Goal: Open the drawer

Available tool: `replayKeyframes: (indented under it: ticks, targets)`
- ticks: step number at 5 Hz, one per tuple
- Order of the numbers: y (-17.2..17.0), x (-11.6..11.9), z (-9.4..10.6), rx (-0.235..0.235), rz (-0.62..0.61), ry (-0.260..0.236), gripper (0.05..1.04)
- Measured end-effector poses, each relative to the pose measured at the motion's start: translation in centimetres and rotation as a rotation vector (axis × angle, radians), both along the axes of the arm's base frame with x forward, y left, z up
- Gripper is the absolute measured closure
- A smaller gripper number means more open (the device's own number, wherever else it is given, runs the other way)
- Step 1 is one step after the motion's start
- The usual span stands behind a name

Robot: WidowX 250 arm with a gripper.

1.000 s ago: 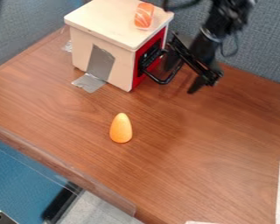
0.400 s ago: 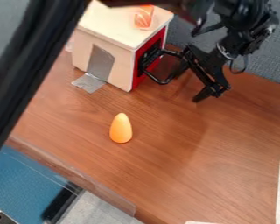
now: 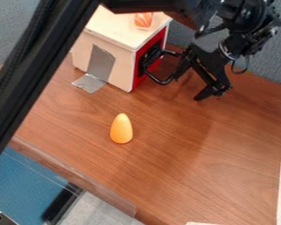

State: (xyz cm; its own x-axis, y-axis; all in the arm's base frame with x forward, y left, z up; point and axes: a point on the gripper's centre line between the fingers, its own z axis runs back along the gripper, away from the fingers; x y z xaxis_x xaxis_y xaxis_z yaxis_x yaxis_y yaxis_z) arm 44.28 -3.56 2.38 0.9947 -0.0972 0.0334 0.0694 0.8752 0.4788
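The gripper (image 3: 188, 88) hangs just right of the box at the upper middle, its two fingers spread apart. One fingertip is at the outer end of the black handle (image 3: 160, 81), which juts from the red drawer front (image 3: 140, 80); whether they touch, I cannot tell. The other finger points down over the table to the right. The drawer front sits flush with the pale wooden box (image 3: 122, 72), and no gap shows along its visible edge. Part of the box's top is hidden behind the arm.
An orange egg-shaped object (image 3: 121, 128) stands mid-table (image 3: 166, 154). A salmon sushi toy (image 3: 144, 20) lies on the box. Grey tape (image 3: 90, 82) runs from the box to the table. The black arm crosses the left side and top, and grey partitions stand behind.
The gripper has shifted a little right and down, its near finger now by the handle's outer end. The arm has swung into view across the upper left. Box and handle look unmoved.
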Motion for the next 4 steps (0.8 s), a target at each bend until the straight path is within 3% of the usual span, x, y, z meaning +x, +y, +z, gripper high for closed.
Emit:
replayKeyframes:
  ticks: [1,3,4]
  targets:
    - [0.3,0.0,-0.1,0.004,-0.014,0.0,0.083]
    - [4.0,0.0,1.2,-0.011,0.037,-0.046,0.083]
    - [4.1,-0.1,1.3,-0.001,0.029,-0.036,0.083]
